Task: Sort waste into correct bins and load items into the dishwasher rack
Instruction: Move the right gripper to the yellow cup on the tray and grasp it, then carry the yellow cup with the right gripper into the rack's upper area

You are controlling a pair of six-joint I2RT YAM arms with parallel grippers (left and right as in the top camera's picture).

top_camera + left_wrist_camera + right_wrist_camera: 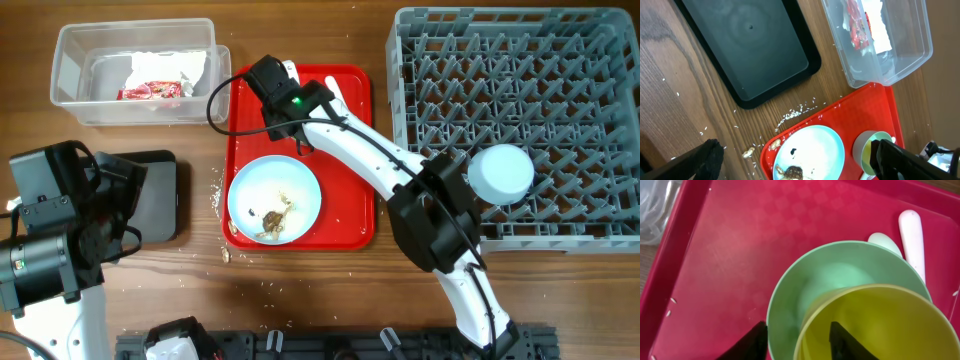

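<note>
My right gripper (799,342) is closing over the back of the red tray (350,225). One finger is outside the mint-green bowl (805,287) and the other is inside the yellow-green cup (880,325), which stands in that bowl. A white fork (912,237) lies just behind and to the right of them. The light blue plate (274,198) with brown food scraps (272,218) sits at the tray's front. The napkin (160,65) and red wrapper (150,90) lie in the clear tub (70,60). My left gripper (800,162) is open and empty, above the black tray (747,45).
The grey dishwasher rack (560,60) fills the right side, and a light blue bowl (500,172) sits upside down in it. Whitish crumbs (795,112) and small scraps (747,151) lie on the wood between the black tray and the red tray.
</note>
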